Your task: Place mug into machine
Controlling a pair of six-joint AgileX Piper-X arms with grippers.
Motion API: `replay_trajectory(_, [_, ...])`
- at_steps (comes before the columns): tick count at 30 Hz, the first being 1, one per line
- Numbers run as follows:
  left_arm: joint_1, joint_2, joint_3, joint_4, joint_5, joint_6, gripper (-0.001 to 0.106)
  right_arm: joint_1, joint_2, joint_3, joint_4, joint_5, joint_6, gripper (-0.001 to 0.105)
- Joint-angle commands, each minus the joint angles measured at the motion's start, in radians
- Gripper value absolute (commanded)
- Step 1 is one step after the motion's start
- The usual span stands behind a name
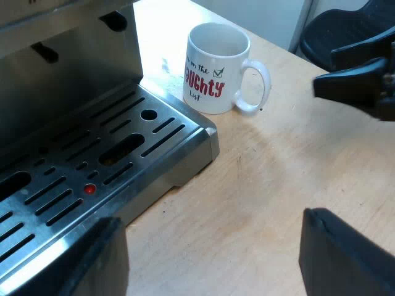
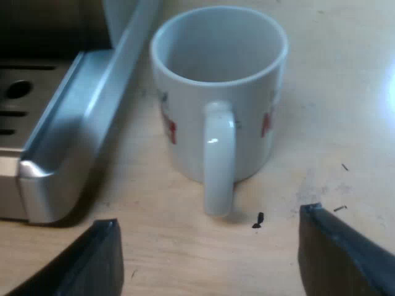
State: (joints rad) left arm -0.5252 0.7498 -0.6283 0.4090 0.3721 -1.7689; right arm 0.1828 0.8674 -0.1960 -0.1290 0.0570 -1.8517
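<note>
A white mug with red and black lettering stands upright on the wooden table beside the corner of the machine's metal drip tray. Its handle points straight at my right gripper, which is open, fingers spread wider than the handle and short of it. The mug is empty. My left gripper is open too, hovering over the tray's edge and the bare table, with nothing between its fingers. The right gripper shows as a dark shape a little way off from the mug's handle.
The espresso machine's steel front rises behind the slotted tray, which carries a small red dot. The tray's rounded corner lies close beside the mug. A black chair seat stands beyond the table's edge.
</note>
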Motion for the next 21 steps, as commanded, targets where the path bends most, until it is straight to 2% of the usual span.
replay_trajectory(1, [-0.007,0.002,-0.006,-0.018,0.004,-0.003,0.061,0.012,0.071,-0.001,-0.095,0.06,0.031,0.062])
replay_trajectory(4, [-0.007,0.002,-0.006,-0.018,0.004,-0.003,0.061,0.01,0.195,-0.001,-0.199,0.062,0.084,0.062])
replay_trajectory(15, [-0.007,0.002,-0.006,-0.018,0.004,-0.003,0.061,0.01,0.48,-0.005,-0.496,0.057,0.102,0.062])
replay_trajectory(21, [-0.007,0.002,-0.006,-0.018,0.004,-0.003,0.061,0.01,0.594,-0.052,-0.56,0.059,0.102,0.062])
